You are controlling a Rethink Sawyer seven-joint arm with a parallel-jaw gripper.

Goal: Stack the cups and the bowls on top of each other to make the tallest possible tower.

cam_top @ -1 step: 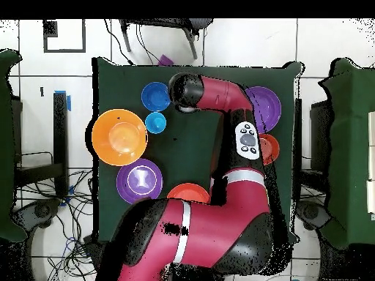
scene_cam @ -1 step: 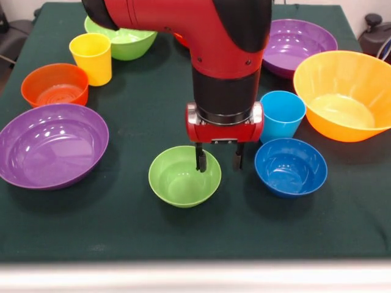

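Green plastic sits nearest: a small green bowl (scene_cam @ -1 step: 184, 176) stands upright, mouth up, at the near middle of the dark bench (scene_cam @ -1 step: 122, 232). The claw (scene_cam @ -1 step: 219, 160) hangs right over its far right rim, fingers apart and pointing straight down; the left finger (scene_cam @ -1 step: 200, 160) dips inside the bowl while the right one stands just outside the wall, so the rim lies between them. That straddle is what the coming move turns on. I judge that a close here would pinch the rim, and a round bowl has no long axis to line up with.

Just right of it sits the small dark blue bowl (scene_cam @ -1 step: 290, 166), also mouth up, apart from the green one. At the near left lies a large purple bowl (scene_cam @ -1 step: 52, 144). Farther back, the light blue cup (scene_cam @ -1 step: 281, 115) stands upright just beyond the blue bowl, with the big orange bowl (scene_cam @ -1 step: 346, 94) at its right, still mouth up and not yet a base. On the left, a red-orange bowl (scene_cam @ -1 step: 55, 84) and the yellow cup (scene_cam @ -1 step: 91, 58) stand close together. Farthest are a second green bowl (scene_cam @ -1 step: 125, 39) on the left and a second purple bowl (scene_cam @ -1 step: 299, 43) on the right.

Nothing is stacked; the tower is not begun.
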